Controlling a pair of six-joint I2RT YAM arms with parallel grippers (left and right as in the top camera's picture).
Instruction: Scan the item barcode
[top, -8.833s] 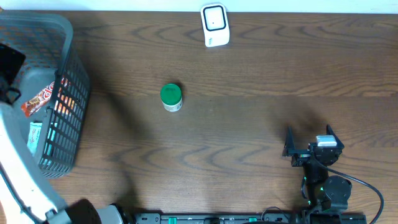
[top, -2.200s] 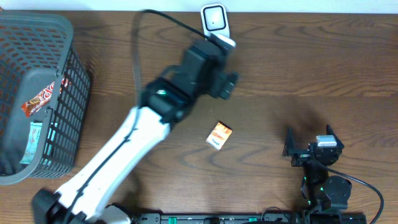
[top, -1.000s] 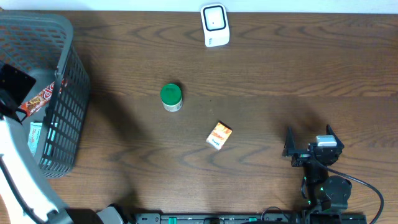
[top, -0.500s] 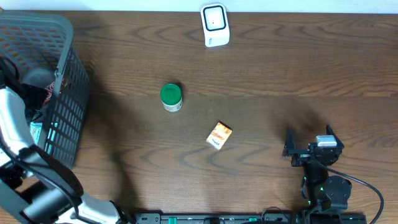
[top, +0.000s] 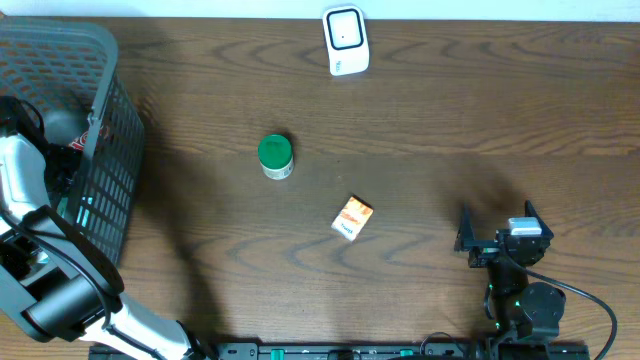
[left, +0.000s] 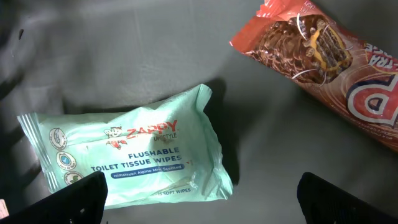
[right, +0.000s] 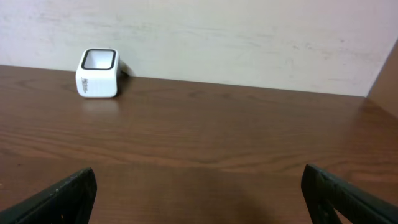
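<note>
Dark wood table (top: 450, 120) at centre; reaches into basket (top: 110, 60), far left, left end effector (left: 199, 199) released above wipes pack (left: 130, 155), likely next for scanner (top: 346, 40); right end effector (top: 497, 222) released, parked lower right.

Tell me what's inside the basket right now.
In the basket, the left wrist view shows a mint-green wipes pack and a red chocolate snack wrapper lying apart on its grey floor. Overhead, the left arm covers much of the interior.

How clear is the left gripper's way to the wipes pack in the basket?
Probably yes: the left gripper hangs open inside the basket just above the wipes pack, with nothing on it; the chocolate bar lies apart.
</note>
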